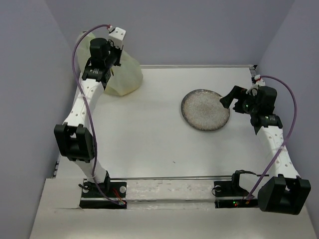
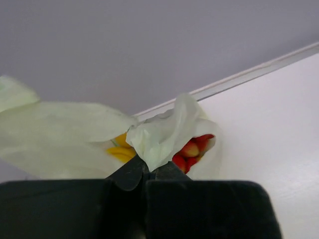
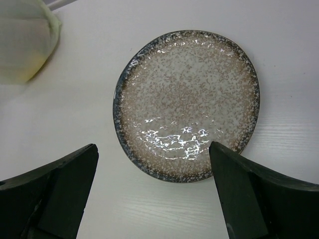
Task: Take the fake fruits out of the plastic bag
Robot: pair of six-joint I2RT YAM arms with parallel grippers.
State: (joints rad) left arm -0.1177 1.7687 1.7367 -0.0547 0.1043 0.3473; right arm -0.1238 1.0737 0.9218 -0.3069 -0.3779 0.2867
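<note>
Plastic bag (image 2: 164, 134) edge in closed left gripper (image 2: 148, 170); right gripper (image 3: 153, 149) open.

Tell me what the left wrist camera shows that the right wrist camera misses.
Only the left wrist view shows the left gripper pinched shut on a fold of the plastic bag, with red fruit and yellow fruit peeking from inside. Only the right wrist view shows the speckled plate and the open right gripper above it. Both show the bag and the table.
</note>
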